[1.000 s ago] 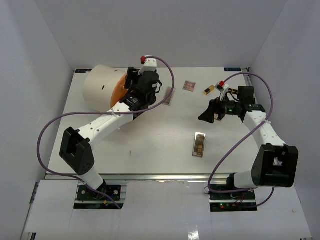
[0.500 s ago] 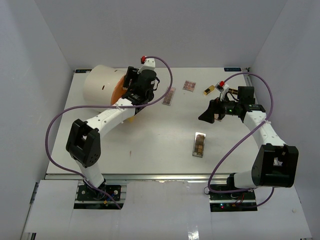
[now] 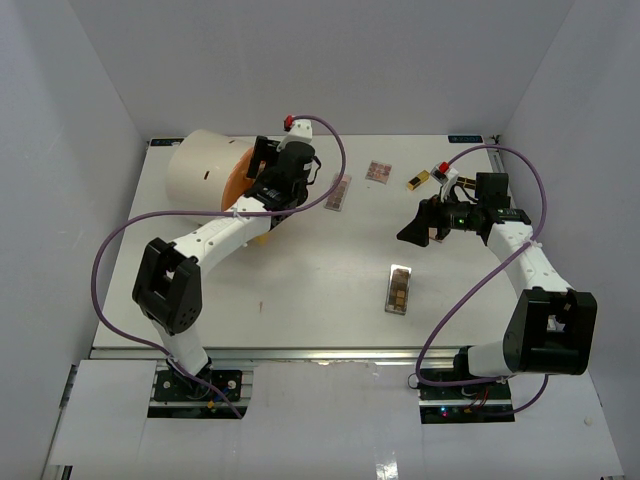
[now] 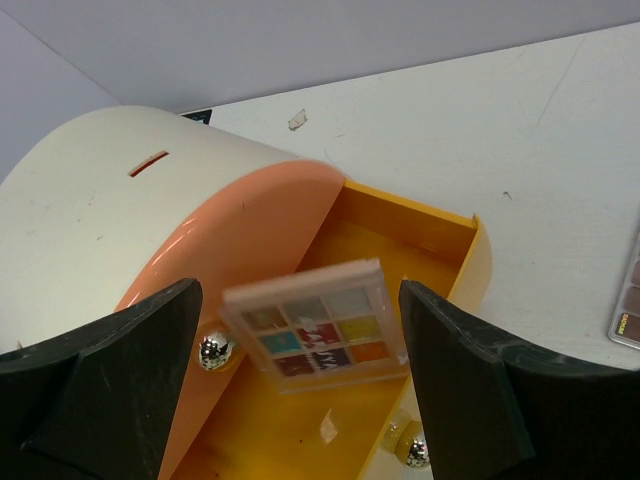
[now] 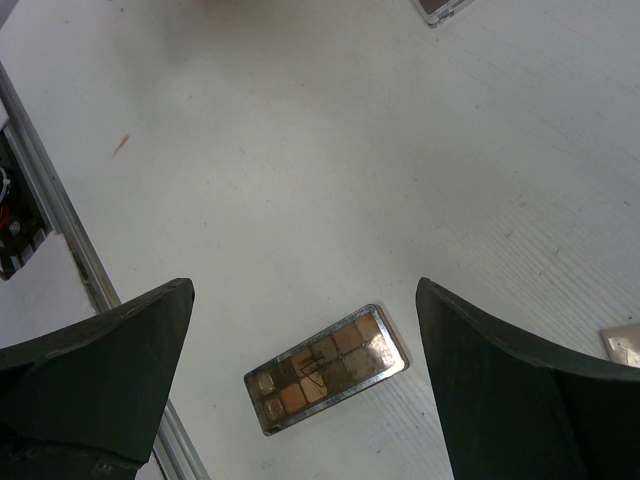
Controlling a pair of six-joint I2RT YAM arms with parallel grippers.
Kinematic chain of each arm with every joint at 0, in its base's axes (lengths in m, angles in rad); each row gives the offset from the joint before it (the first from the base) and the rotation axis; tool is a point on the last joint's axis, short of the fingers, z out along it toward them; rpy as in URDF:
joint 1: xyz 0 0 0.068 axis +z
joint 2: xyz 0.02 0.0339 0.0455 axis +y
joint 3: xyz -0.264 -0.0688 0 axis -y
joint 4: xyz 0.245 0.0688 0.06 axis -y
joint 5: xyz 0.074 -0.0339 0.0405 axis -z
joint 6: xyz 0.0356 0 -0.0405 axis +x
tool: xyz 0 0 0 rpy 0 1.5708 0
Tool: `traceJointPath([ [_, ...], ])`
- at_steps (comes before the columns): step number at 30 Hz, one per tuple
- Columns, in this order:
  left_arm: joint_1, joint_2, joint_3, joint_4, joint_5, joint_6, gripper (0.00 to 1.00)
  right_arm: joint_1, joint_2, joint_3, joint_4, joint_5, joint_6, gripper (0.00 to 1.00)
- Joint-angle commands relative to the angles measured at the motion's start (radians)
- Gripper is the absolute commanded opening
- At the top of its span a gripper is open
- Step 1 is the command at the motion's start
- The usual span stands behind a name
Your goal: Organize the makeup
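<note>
— Asking about the left side first: what do your left jaws have hold of?

— Nothing. They gape wide over the open orange drawer (image 4: 432, 228) of the cream cylinder (image 4: 120, 210). The multicoloured palette (image 4: 320, 335) shows in the gap between them, touching neither finger. It is tilted, its long axis running roughly from one finger toward the other, with the drawer floor behind it (one edge is blurred, so I cannot tell whether it rests on that floor or is in the air).

— And the right?

— My right jaws are just as wide apart and empty, hanging above the worktop (image 5: 300, 150). The brown palette (image 5: 325, 370) lies flat beneath them, lower in the wrist view than my fingertips. Its long axis slants nearly from finger to finger.

— So which arm takes what?

— I judge the brown one is for my right arm, since it lies well apart from the left. Closing as I stand would meet its long ends, so I would turn the wrist to take the narrow sides. The slim palette (image 3: 339, 192) near the drawer is closer to my left jaws.
</note>
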Motion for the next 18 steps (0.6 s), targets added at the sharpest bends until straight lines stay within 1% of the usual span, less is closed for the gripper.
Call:
traceJointPath([
  [1, 0.001, -0.029, 0.037, -0.029, 0.01, -0.014, 0.94, -0.008, -0.008, -0.01, 0.013, -0.023, -0.02, 0.98],
  [6, 0.0, -0.046, 0.038, -0.06, 0.032, -0.035, 0.97, -0.008, -0.011, -0.016, 0.007, -0.026, -0.03, 0.98],
  [9, 0.0, -0.084, 0.054, -0.133, 0.108, -0.086, 0.98, -0.004, -0.011, -0.013, -0.034, -0.034, -0.093, 0.98],
  [10, 0.0, -0.099, 0.06, -0.18, 0.152, -0.109, 0.98, 0.001, -0.011, -0.013, -0.052, -0.028, -0.12, 0.98],
  [12, 0.0, -0.176, 0.046, -0.228, 0.325, -0.134, 0.98, 0.046, -0.002, 0.001, -0.096, 0.021, -0.193, 0.98],
  [13, 0.0, -0.181, 0.031, -0.238, 0.387, -0.138, 0.98, 0.067, 0.0, 0.002, -0.118, 0.05, -0.198, 0.98],
  [15, 0.001, -0.289, -0.047, -0.24, 0.55, -0.173, 0.98, 0.147, 0.0, 0.011, -0.175, 0.16, -0.286, 0.98],
  [18, 0.001, -0.437, -0.154, -0.225, 0.638, -0.21, 0.98, 0.235, -0.003, -0.001, -0.225, 0.262, -0.394, 0.97],
])
